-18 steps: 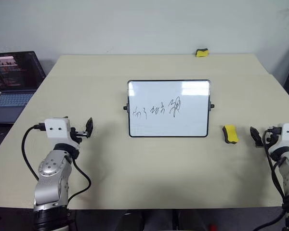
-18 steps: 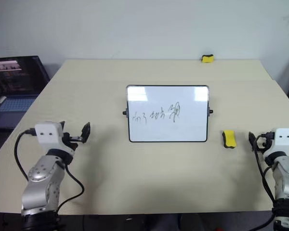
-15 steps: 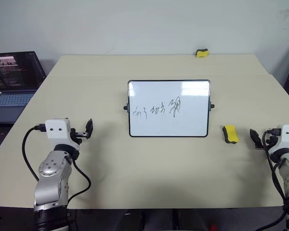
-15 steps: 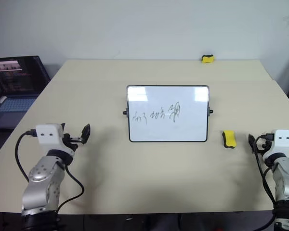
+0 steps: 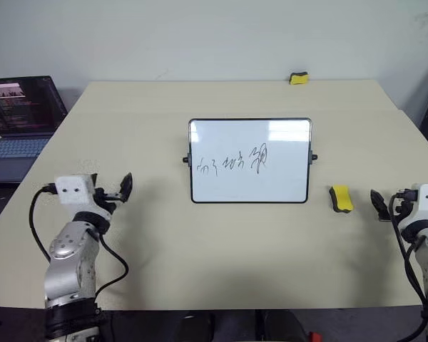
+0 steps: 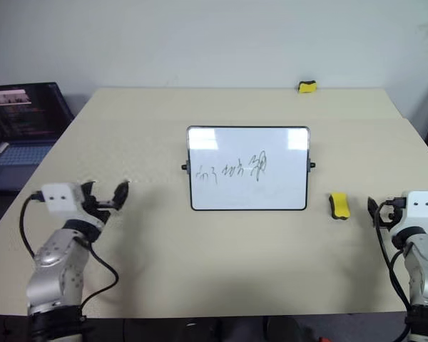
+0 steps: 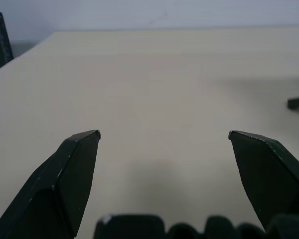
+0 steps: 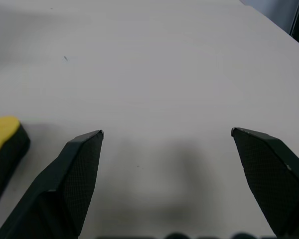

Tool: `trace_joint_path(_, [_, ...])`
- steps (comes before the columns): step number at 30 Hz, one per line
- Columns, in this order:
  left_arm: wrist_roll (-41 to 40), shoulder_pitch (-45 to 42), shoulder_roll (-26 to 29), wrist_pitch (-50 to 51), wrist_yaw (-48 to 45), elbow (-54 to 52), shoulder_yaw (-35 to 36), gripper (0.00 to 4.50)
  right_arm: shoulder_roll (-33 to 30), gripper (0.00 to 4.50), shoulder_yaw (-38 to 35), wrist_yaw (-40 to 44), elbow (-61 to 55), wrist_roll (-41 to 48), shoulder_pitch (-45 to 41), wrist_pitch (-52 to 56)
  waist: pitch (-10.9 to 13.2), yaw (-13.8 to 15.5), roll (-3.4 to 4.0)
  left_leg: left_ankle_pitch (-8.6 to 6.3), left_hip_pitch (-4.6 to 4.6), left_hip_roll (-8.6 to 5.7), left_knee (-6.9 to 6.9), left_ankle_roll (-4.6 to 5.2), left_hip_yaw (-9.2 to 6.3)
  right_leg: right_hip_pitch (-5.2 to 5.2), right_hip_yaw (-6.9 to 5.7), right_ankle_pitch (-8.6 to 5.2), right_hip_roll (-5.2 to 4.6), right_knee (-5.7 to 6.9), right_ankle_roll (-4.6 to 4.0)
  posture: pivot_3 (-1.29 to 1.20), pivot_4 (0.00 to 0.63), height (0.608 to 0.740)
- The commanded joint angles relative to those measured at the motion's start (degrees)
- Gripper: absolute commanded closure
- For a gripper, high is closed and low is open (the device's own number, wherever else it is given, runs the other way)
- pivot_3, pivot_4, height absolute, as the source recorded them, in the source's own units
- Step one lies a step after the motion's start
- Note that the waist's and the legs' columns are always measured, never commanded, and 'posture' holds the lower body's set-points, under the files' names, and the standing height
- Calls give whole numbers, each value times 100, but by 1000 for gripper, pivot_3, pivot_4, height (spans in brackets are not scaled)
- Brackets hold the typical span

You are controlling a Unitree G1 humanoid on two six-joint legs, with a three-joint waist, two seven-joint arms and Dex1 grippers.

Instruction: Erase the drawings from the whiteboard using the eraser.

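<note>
Beige table (image 5: 235, 271): whiteboard (image 5: 250, 182) bears unreadable black drawings (image 5: 232, 162).

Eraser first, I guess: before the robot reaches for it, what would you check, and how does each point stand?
1. Eraser free on the table, right of the whiteboard: ok.
2. Right gripper open, nothing in it: ok.
3. Right gripper lined up on the eraser: not ok, it sits off to one side.
4. Path between them free: ok.
5. Left gripper open, apart from the board: ok.
6. Drawings unerased: ok.
</note>
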Motion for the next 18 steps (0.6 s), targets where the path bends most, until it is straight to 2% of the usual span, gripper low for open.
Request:
trace_joint_path(1, [-73,-115,298,-82,-218,-1,116,0,139,24,-205,-185,-379,163,-113,-75,0,0,0,0,0,0,0,0,2,0,0,0,0,0,0,0,150,740])
trace_joint_path(6, [-467,-352,1105,315,-1282,-175,10,0,486,24,-135,-488,-1321,340,35,307,0,-1,0,0,-4,4,-3,-1,-6,-4,1,0,2,-2,-1,0,150,740])
trace_joint_path(10, [-1060,-595,1621,1089,-2004,-816,-237,0,375,24,-91,-278,-1814,322,237,352,0,16,0,0,-7,3,-4,0,-7,-2,0,0,1,-12,0,0,150,740])
trace_joint_path(15, [-1275,-950,1686,1369,-2695,-967,-795,0,202,24,-264,-139,-2252,441,428,563,-1,10,2,0,-5,2,-5,0,-8,1,-3,1,1,-13,0,0,150,740])
trace_joint_path(18, [-1367,-1234,1650,1475,-3196,-1056,-1287,0,-55,24,-417,-112,-2866,719,632,1240,0,-2,2,0,-6,2,-6,0,-7,-1,-2,1,1,-14,0,0,150,740])
